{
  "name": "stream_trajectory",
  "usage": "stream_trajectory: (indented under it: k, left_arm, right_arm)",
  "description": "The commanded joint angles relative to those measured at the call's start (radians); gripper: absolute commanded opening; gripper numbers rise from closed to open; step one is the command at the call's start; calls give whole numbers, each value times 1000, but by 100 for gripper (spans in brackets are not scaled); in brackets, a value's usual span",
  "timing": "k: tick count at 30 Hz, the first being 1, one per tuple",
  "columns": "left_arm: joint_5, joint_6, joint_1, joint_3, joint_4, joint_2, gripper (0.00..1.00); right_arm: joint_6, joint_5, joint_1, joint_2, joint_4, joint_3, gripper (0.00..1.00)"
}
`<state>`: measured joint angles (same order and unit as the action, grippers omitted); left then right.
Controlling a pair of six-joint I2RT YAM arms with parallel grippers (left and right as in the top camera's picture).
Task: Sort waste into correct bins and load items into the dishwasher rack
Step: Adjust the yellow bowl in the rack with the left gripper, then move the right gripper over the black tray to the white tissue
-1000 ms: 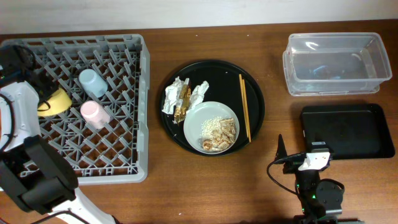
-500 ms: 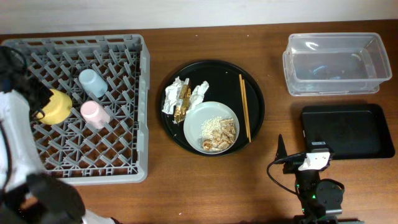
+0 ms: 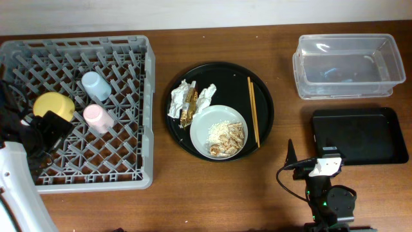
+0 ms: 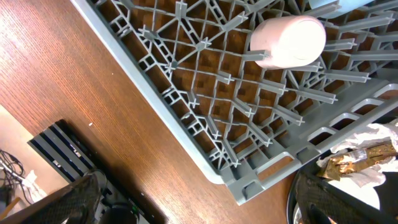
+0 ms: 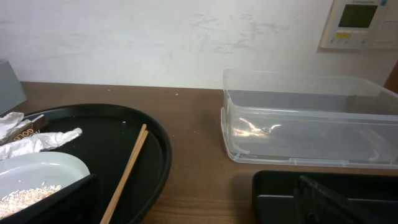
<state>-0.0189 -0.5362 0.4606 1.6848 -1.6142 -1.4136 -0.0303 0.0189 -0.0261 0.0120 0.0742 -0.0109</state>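
The dishwasher rack (image 3: 145, 116) holds the yellow bowl (image 3: 50, 105) at its left, the light blue cup (image 3: 95, 85) and the pink cup (image 3: 98, 118). My left gripper (image 3: 51, 131) hangs open just in front of the bowl, apart from it; in its wrist view the pink cup (image 4: 289, 40) lies among the pegs. On the round black tray (image 3: 264, 80) lie crumpled wrappers (image 3: 190, 100), chopsticks (image 3: 253, 111) and a pale plate (image 3: 209, 119) with rice and fried pieces (image 3: 226, 136). My right gripper (image 3: 308, 161) rests open and empty near the front edge.
The clear tub (image 3: 347, 64) stands at the back right with the shallow black tray (image 3: 360, 135) in front of it. The right wrist view shows the chopsticks (image 5: 127, 171) and the tub (image 5: 305, 118). A black ribbed device (image 4: 62, 155) sits beside the rack.
My left gripper has opened and let go of the yellow bowl, then drawn back toward the front edge. The bowl now rests in the rack. The right arm has not moved.
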Motion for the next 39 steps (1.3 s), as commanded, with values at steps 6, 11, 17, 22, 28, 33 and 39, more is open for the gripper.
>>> stream_trajectory:
  k: [6, 11, 17, 22, 28, 33, 39]
  left_arm:
    - [8, -17, 5, 0, -3, 13, 100]
    - [8, -17, 5, 0, -3, 13, 100]
    - [8, -17, 5, 0, -3, 13, 100]
    - [8, -17, 5, 0, -3, 13, 100]
    - [8, -17, 5, 0, -3, 13, 100]
    - [8, -17, 5, 0, -3, 13, 100]
    - [8, -17, 5, 0, -3, 13, 100]
  right_arm:
    - [225, -189, -6, -6, -12, 5, 98]
    - [1178, -848, -6, -6, -74, 5, 98]
    - [1558, -380, -6, -6, -573, -49, 98]
    - [1113, -298, -6, 166, -261, -430, 98]
    - [419, -344, -8, 937, 679, -1176, 98]
    - [270, -158, -117, 1565, 1209, -1736, 98]
    - [269, -110, -193, 1958, 1329, -1809, 98]
